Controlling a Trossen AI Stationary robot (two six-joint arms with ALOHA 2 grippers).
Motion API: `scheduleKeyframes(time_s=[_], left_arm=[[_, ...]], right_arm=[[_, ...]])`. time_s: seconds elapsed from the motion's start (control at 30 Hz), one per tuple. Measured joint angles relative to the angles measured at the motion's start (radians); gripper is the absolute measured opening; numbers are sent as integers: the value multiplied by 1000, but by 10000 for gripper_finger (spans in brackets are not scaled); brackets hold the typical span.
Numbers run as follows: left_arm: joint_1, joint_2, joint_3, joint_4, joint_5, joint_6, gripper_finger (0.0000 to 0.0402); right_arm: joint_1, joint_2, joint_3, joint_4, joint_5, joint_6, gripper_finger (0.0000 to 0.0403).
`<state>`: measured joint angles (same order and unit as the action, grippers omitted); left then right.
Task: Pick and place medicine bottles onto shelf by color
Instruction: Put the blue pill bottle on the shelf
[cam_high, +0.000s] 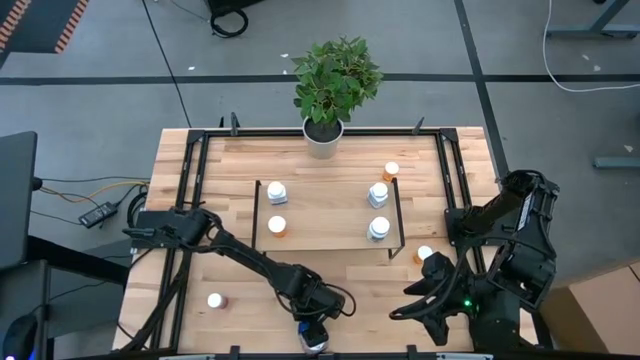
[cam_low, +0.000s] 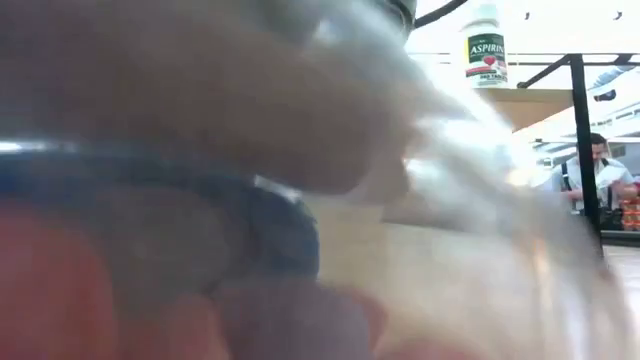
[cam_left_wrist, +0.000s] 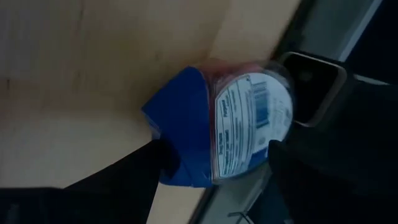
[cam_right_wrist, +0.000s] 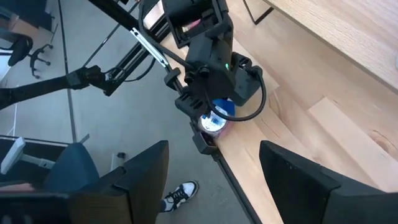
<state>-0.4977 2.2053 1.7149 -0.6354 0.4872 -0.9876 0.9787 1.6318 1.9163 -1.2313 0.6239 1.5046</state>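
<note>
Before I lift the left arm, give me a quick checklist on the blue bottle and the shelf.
1. Left gripper on the blue bottle: ok, a finger on each side at the table's near edge.
2. Bottle upright: not ok, the left wrist view shows it tilted.
3. Grip firm enough to lift: cannot tell.
4. Free room on the shelf: ok, four bottles stand near its corners and the middle is bare.
5. Right gripper out of the way: ok, open and empty, off to the right.
6. Path to the shelf: ok, the high view shows only bare table between.
</note>
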Motion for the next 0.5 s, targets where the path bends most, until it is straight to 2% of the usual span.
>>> scheduleKeyframes(time_s=[0.37,0.5], left_arm=[[3,-121,11,26,19,-4,297],[2,-124,20,32,-9,-36,297]], right_arm=[[0,0,0,0,2,-22,259],[0,0,0,0,1,-25,259]])
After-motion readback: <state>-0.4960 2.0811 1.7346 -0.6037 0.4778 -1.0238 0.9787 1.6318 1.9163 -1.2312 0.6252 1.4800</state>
